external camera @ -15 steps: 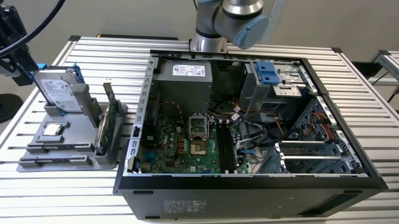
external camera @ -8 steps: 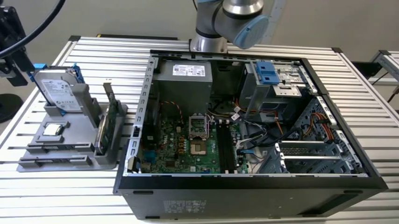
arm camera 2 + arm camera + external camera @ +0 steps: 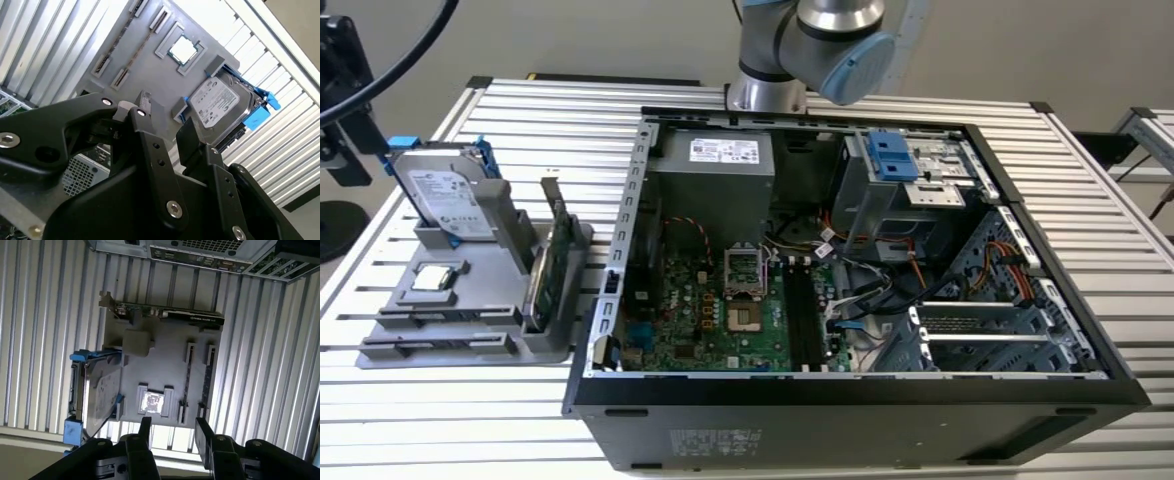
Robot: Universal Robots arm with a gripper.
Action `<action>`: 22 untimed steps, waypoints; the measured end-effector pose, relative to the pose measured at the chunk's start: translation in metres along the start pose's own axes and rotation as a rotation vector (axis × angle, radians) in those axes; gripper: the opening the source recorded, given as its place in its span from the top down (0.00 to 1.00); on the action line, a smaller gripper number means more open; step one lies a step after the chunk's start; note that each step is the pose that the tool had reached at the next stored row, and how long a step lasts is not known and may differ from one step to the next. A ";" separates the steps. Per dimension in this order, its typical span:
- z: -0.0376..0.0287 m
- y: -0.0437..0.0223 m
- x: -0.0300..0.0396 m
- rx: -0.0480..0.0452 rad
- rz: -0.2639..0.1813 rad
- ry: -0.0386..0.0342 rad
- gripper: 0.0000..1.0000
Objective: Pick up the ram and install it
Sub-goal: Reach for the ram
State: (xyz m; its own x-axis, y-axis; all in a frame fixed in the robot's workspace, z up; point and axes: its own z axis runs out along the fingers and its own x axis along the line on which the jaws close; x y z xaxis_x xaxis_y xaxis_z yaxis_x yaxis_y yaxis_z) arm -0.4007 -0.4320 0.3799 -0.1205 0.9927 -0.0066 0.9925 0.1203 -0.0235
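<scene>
Pickup not started: your black two-finger gripper is wide open, empty.
It's over the grey plastic tray; that thin dark edge-on ram, I think, wants jaws squared across it.

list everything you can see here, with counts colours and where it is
table: 1, silver slats, under everything
computer case: 1, black, open, mid table
motherboard: 1, green, inside case
holder: 1, grey, exterior view's left of case
hard drive: 1, silver with blue bracket, upright in holder
green card: 1, on edge in holder
processor chip: 1, silver, flat in holder
ram: likely 2, dark, edge-on in holder slots
arm: 1, grey and blue, behind case
gripper: 1, black, open, empty, pointed toward holder
</scene>
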 end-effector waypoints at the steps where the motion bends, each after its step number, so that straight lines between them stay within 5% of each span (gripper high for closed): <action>1: 0.0001 0.0000 0.0000 0.0001 0.013 0.0003 0.00; 22: 0.0030 -0.0003 -0.0032 0.0037 0.032 0.0012 0.00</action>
State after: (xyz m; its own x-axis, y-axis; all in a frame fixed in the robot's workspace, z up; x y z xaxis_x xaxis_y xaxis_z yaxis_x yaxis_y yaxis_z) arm -0.4007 -0.4352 0.3769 -0.0891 0.9960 -0.0062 0.9957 0.0889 -0.0270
